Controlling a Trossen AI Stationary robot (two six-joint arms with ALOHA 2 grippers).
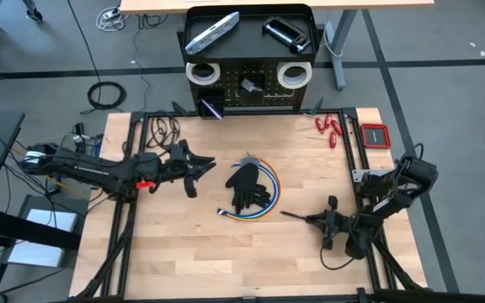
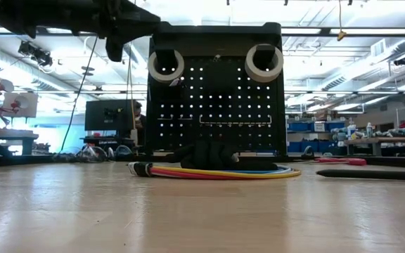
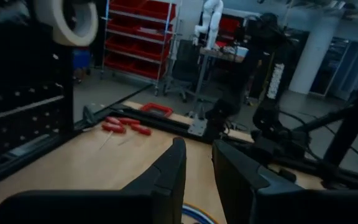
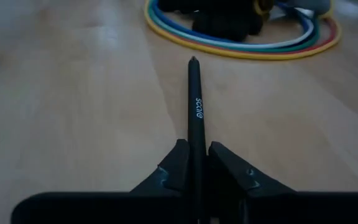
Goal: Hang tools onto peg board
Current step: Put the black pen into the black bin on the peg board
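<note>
The right end effector (image 4: 196,163) pinches a slim black pen-like tool (image 4: 195,106) low on the worktop (image 1: 183,244), well in front of the peg board (image 1: 248,88); its tip points toward the coiled cables (image 1: 263,202) under a black glove (image 1: 247,187). White lettering on the shaft is too blurred to read for certain. The tool looks light, stiff and smooth, so it may pivot; a hold nearer its middle seems steadier. The left end effector (image 3: 197,168), fingers slightly parted and empty, hovers nearer the peg board.
</note>
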